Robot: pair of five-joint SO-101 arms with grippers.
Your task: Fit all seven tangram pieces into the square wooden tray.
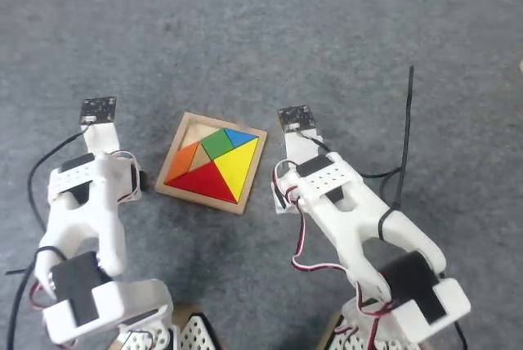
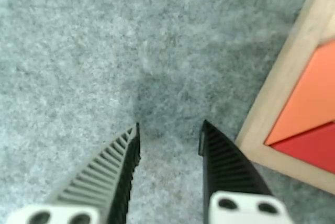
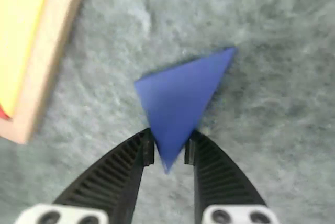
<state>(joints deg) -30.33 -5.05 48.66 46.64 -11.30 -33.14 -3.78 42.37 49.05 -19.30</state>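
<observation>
The tabletop (image 1: 368, 56) carried the wooden tray (image 1: 255, 172) midway between its side edges, one tray corner bare. The left gripper (image 2: 168, 135) hung open and empty beside the rim, likely keeping clear. The right gripper (image 3: 168, 150) pinched a tip of the blue triangle (image 3: 180, 98) lying just outside the tray, probably to lift it in.

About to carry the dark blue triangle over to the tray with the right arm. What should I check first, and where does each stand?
1. Right gripper on the dark blue triangle: ok, pinching one corner.
2. Grip secure: cannot tell, only the tip is held.
3. Triangle off the carpet: cannot tell.
4. Room in the tray: ok, bare wood at one corner.
5. Left gripper out of the way: ok, open over carpet beside the tray.
</observation>
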